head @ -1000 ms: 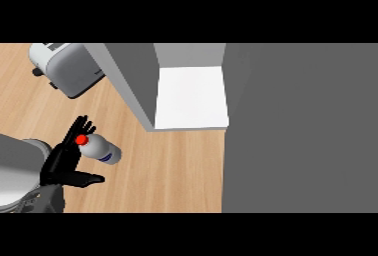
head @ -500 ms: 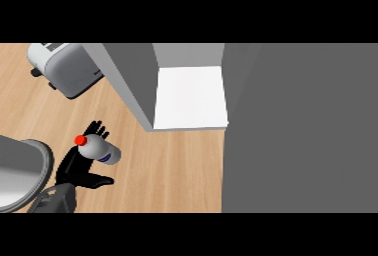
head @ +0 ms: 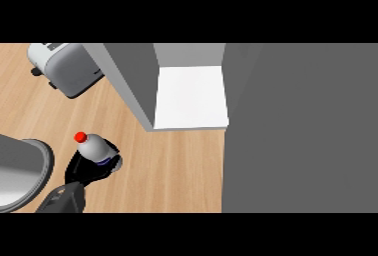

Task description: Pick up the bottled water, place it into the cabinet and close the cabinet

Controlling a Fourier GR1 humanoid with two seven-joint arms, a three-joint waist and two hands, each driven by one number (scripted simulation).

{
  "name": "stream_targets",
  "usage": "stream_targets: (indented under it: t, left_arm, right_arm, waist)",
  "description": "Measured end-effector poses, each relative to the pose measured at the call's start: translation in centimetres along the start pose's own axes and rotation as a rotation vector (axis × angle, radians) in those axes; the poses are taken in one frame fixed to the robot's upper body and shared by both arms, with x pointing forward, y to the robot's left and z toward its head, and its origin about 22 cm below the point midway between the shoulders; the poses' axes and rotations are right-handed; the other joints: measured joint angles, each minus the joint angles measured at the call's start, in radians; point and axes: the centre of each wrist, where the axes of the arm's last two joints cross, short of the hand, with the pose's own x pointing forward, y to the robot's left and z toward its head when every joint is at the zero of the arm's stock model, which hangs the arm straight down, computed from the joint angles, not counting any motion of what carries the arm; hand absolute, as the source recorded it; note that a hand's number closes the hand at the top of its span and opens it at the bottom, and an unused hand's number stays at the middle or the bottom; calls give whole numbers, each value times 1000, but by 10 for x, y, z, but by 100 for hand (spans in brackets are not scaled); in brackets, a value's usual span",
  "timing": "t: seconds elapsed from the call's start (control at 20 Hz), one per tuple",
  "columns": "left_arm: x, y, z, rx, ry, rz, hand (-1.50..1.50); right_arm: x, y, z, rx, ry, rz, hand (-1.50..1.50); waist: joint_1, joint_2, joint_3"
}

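Fingers of my left hand curl round the water bottle, which stands over the wooden counter, red cap up. I see the open cabinet up and to its right, a toaster at upper left.

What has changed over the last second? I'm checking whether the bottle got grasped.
The left hand, which stood open beside the bottled water, has closed round its lower part, and the forearm has swung in lower. The bottle has shifted slightly and now leans, red cap up-left. The toaster, the open cabinet and the counter are unchanged.
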Motion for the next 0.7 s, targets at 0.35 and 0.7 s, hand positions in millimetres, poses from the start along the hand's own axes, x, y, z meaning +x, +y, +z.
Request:
stream_targets:
  t: [0.35,0.7]
  left_arm:
    - [-7,-11,-3,2,-22,20,150]
    - [-38,-50,6,122,-186,-11,150]
  right_arm:
    - [2,1,5,0,10,-2,-150]
    - [1,3,6,-17,5,-8,-150]
  waist:
    - [4,-3,1]
    - [20,-12,6]
